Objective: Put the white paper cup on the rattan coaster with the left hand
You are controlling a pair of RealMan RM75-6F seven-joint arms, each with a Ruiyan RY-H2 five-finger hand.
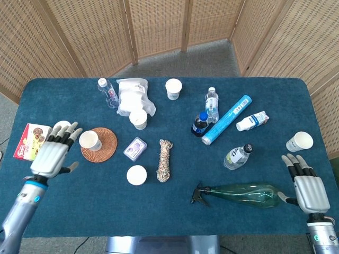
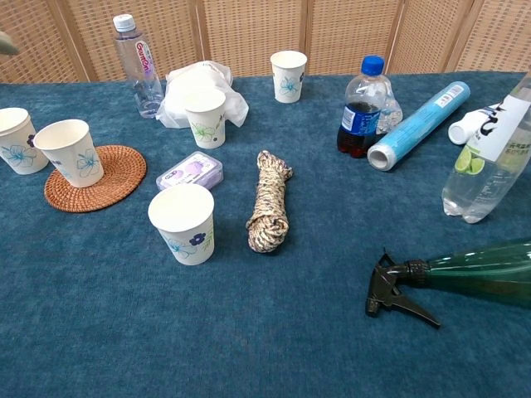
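A white paper cup (image 1: 89, 140) (image 2: 71, 152) with a blue flower print stands upright on the left part of the round rattan coaster (image 1: 99, 144) (image 2: 89, 178). My left hand (image 1: 52, 153) hovers open to the left of the coaster, fingers spread, clear of the cup and holding nothing. The chest view shows none of it except a sliver at the top left edge. My right hand (image 1: 307, 185) hovers open at the table's front right corner, beside the green spray bottle (image 1: 241, 194).
Another cup (image 2: 15, 139) stands just left of the coaster, with a snack box (image 1: 33, 141) beyond it. Nearby are a cup (image 1: 136, 174), a purple box (image 1: 135, 148), a rope bundle (image 1: 166, 160), a cup by a white bag (image 1: 139, 118), bottles and a blue roll (image 1: 226, 119).
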